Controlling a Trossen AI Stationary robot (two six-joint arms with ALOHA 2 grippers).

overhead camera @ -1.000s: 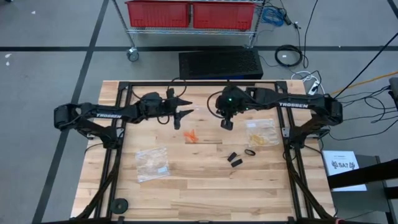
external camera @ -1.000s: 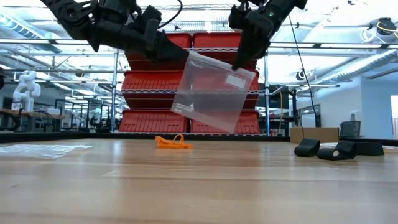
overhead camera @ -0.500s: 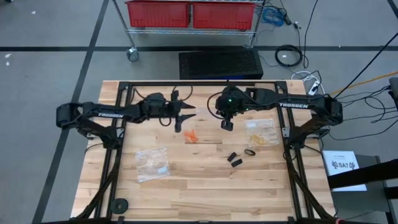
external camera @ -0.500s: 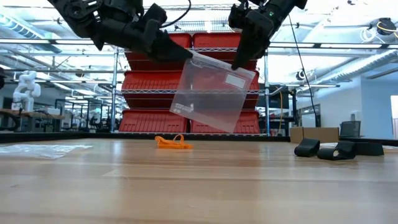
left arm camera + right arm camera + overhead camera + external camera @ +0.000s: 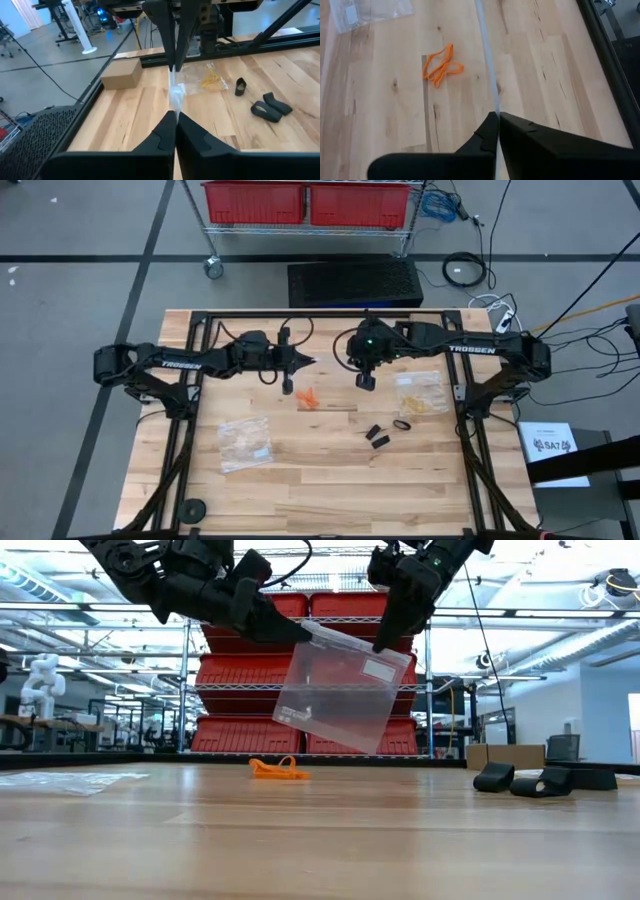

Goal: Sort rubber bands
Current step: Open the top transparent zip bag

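Observation:
A clear zip bag (image 5: pixel 335 695) hangs tilted above the table between my two grippers, its lower edge clear of the wood. My left gripper (image 5: pixel 298 633) is shut on its upper left corner and my right gripper (image 5: pixel 383 643) is shut on its upper right corner. A few orange rubber bands (image 5: pixel 308 397) lie in a small heap on the table below the bag. Black rubber bands (image 5: pixel 380 435) lie farther toward the right and nearer the front edge. My left gripper pinches the bag's top edge at its left corner (image 5: pixel 176 95) between its two fingers, reaching level from the table's left. The bag hangs below that corner. My right gripper pinches the bag's top edge at the right corner (image 5: pixel 491 102), fingers slanting down from above. The bag hangs clear of the table, tilted down toward the right.
A clear bag with yellow bands (image 5: pixel 420 393) lies at the right of the table and another clear bag (image 5: pixel 245 442) lies at the front left. A black frame (image 5: pixel 320 315) runs around the table. A small round black object (image 5: pixel 193 508) sits near the front left corner.
My left gripper has moved a little toward the table's right, up to the bag's left corner, and has shut on it. The bag has stayed hanging from my right gripper in the same tilt.

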